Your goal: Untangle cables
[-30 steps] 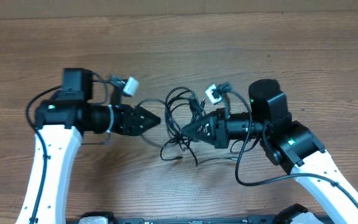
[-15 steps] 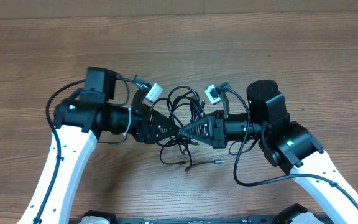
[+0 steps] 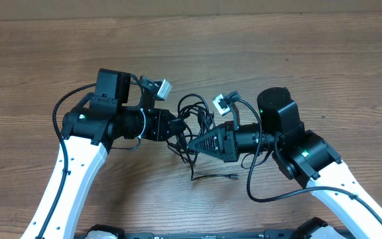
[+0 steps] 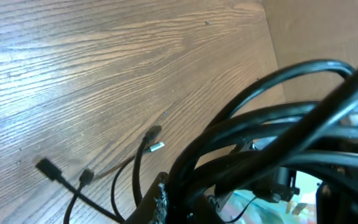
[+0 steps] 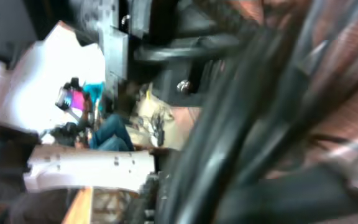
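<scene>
The cables are a knot of thin black cords between my two grippers at the table's middle. My left gripper reaches in from the left and is shut on the cables, which cross close in front of its camera beside one finger. My right gripper points in from the right, its tip opening in the same bundle. In the right wrist view the cables fill the right half of the frame, blurred. A loose cord end with a plug trails toward the front. More small plugs hang above the wood.
The wooden table runs out all round the tangle. White cameras stick up from each wrist. The arms' own thicker black wires loop beside them. A dark base lines the front edge.
My left gripper has travelled right into the tangle and closed on it. The right gripper edged left, and the loops have bunched tighter between the two tips.
</scene>
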Robot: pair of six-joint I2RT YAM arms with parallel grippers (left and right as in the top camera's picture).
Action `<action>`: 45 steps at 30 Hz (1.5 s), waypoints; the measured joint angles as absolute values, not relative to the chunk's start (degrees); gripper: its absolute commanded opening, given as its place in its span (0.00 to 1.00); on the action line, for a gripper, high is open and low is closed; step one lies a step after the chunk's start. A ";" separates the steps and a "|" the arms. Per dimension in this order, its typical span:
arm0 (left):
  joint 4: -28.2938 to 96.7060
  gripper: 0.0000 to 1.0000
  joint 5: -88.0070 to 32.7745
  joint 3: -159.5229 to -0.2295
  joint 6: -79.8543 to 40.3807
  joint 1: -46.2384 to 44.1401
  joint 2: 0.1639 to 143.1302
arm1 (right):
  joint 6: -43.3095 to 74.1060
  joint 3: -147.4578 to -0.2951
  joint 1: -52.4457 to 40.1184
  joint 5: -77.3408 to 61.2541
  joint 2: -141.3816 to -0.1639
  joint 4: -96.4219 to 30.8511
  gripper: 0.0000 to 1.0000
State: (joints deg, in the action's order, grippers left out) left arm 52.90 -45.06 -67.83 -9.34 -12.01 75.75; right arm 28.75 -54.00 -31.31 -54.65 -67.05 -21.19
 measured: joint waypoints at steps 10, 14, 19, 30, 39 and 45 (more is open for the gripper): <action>53.74 0.05 -37.63 -67.53 -11.03 -4.45 75.81 | 28.95 -53.98 -32.99 -41.91 -66.83 -37.82 1.00; 55.44 0.04 -36.62 -67.51 -11.27 -2.42 75.81 | 28.62 -53.98 -33.04 -39.05 -66.78 -39.07 1.00; 55.75 0.05 -36.56 -67.51 -11.33 -2.24 75.81 | 28.69 -53.98 -33.04 -37.19 -66.78 -41.19 1.00; 58.35 0.04 -36.56 -67.51 -11.49 -2.24 75.81 | 28.69 -53.98 -33.04 -35.75 -66.78 -41.82 1.00; 58.57 0.04 -36.56 -67.51 -11.51 -2.24 75.81 | 28.67 -53.98 -33.04 -35.75 -66.78 -41.85 1.00; 60.60 0.04 -36.56 -67.51 -11.51 -2.24 75.81 | 28.67 -53.98 -33.04 -35.73 -66.78 -41.82 1.00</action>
